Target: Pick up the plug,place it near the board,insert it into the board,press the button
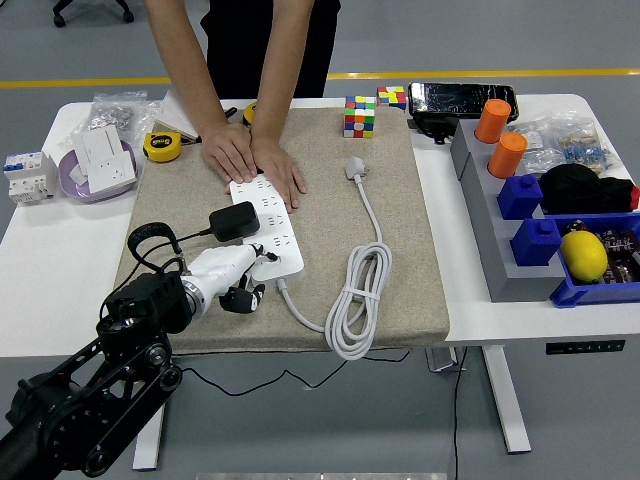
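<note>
On the near left of the mat (pixel 400 260) we see our left hand (pixel 235 280), its fingers curled and gripping nothing, resting at the near end of the white board (pixel 268 225). Just beyond it, the black plug (pixel 234 221) sits on the board. A person's hands (pixel 255 160) press the board's far end flat. Rightward, its white cable (pixel 360 300) lies coiled on the mat.

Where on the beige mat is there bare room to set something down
Free: the beige mat right of the coiled white cable, and the strip between the white power strip and that cable. Crowded: the left side, with the left hand, black plug and a person's hands.
</note>
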Available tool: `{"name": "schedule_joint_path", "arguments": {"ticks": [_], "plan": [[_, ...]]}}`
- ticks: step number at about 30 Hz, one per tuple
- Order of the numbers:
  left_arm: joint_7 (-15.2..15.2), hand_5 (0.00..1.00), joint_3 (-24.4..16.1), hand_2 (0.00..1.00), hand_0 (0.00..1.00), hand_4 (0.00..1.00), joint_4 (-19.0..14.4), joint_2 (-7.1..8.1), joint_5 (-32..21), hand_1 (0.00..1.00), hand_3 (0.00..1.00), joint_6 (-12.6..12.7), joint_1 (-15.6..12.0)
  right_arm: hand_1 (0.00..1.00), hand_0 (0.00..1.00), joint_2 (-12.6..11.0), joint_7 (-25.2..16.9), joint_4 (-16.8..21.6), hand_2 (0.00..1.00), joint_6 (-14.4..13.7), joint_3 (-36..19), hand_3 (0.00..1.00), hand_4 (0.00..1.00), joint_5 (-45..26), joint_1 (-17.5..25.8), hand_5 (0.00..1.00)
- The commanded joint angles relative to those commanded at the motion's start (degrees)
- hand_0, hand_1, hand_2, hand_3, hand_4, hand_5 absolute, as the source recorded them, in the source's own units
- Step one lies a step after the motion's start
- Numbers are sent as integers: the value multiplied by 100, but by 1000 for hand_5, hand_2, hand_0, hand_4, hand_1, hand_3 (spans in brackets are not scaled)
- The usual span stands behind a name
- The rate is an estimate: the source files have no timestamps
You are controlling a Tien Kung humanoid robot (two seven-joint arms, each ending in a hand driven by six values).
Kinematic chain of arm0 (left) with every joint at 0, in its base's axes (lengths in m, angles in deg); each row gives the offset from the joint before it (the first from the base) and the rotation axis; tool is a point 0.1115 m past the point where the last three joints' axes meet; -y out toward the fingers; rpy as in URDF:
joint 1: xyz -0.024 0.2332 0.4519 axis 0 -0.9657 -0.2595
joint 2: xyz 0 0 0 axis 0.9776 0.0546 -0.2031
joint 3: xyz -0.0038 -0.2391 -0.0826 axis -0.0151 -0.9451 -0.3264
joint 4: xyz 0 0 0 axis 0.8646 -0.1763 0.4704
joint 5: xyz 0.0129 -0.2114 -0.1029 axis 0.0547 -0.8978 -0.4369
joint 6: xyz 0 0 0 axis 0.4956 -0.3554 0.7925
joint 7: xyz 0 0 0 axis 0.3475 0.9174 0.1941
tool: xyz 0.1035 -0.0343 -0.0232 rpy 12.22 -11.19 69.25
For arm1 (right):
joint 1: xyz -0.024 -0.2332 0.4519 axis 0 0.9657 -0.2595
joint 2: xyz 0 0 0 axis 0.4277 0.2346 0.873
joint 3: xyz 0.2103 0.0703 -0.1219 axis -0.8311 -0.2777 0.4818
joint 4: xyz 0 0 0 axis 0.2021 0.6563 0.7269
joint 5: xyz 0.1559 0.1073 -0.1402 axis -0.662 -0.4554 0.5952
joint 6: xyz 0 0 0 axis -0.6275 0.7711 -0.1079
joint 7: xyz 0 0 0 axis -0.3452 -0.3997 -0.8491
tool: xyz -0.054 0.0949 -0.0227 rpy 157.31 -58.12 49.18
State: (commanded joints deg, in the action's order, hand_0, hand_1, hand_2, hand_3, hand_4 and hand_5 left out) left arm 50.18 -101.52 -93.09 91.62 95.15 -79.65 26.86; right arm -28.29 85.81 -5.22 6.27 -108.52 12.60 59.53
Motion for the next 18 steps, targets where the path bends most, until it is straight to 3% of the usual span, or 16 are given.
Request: {"name": "schedule_joint_path", "arguments": {"ticks": [7, 10, 11, 16, 17, 18], "plan": [[-441, 69, -292, 136, 179, 442, -45, -2, -377, 32, 580, 494, 27, 745, 818, 6, -1, 0, 741, 0, 11, 757, 998, -11, -7, 797], [-977, 69, -496, 136, 179, 442, 62, -69, -846, 32, 580, 1011, 41, 745, 818, 7, 3, 0, 741, 0, 14, 757, 998, -11, 0, 797], [-1177, 2, -548, 297, 324, 741, 116, -92, -995, 290, 366, 1181, 51, 745, 819, 8, 4, 0, 741, 1, 17, 757, 998, -11, 2, 797], [-2202, 2, -771, 297, 324, 741, 523, -227, -2150, 290, 366, 2063, 109, 745, 819, 14, 5, 0, 741, 3, 24, 757, 998, -12, 7, 797], [-2355, 117, -796, 531, 579, 870, 608, -246, -2373, 663, 349, 2154, 133, 745, 819, 14, 4, 0, 741, 2, 26, 757, 998, -16, 10, 797], [-2487, 117, -814, 531, 579, 870, 698, -261, -2634, 663, 349, 2214, 161, 745, 819, 13, 6, 0, 741, 3, 26, 757, 998, -15, 12, 797]]}}
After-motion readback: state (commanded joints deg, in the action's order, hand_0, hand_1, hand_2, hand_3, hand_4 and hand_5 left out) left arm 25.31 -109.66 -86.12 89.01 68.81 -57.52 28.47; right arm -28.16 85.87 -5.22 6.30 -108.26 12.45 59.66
